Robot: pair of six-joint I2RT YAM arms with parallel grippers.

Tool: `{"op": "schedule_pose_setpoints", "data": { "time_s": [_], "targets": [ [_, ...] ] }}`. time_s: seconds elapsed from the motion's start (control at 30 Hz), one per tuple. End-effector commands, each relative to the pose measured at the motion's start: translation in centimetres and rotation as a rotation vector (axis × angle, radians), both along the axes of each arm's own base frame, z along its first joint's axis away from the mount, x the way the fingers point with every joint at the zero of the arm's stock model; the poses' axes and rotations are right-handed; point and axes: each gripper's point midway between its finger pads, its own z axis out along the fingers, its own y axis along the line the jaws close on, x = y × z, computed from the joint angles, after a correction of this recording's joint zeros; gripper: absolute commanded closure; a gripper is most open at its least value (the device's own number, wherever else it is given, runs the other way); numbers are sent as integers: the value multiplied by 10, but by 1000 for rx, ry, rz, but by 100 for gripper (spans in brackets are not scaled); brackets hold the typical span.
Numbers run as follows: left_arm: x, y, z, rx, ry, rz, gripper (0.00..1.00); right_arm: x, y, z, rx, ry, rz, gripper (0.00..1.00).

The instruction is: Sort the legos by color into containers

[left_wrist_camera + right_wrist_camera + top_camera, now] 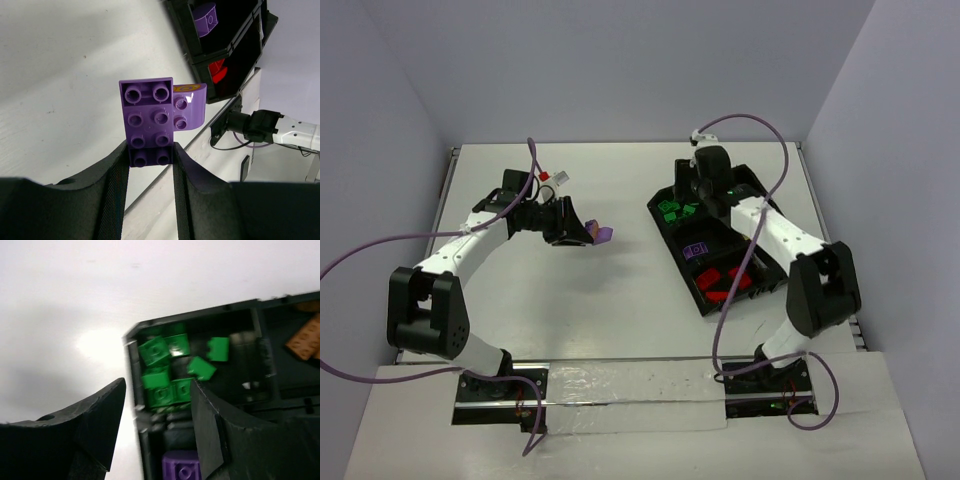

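My left gripper is shut on a purple lego with a curved purple piece stuck to its side; it is held above the table left of the tray, also seen from above. The black divided tray lies at the right. Its compartments hold green legos, a purple lego and red legos. My right gripper is open and empty above the tray's green compartment. Orange legos lie in a neighbouring compartment.
A small red and white connector on a cable sits on my left arm's wrist. The table's right edge runs beside the tray. Purple cables loop over both arms.
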Motion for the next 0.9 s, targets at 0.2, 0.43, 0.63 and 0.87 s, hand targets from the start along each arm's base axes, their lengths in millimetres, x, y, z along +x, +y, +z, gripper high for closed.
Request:
{"op": "schedule_pose_setpoints", "data": {
  "time_s": [0.2, 0.43, 0.63, 0.87],
  "targets": [
    [13, -3, 19, -11, -63, -4, 100, -124, 128, 54, -154, -329, 846, 37],
    [11, -2, 22, -9, -68, 1, 100, -157, 162, 38, -164, -310, 1061, 35],
    [9, -2, 24, -13, -69, 0, 100, -149, 177, 35, -203, -316, 1077, 35],
    [7, -1, 26, -15, -76, 2, 100, -133, 198, 26, -211, -315, 1074, 35]
  ]
}}
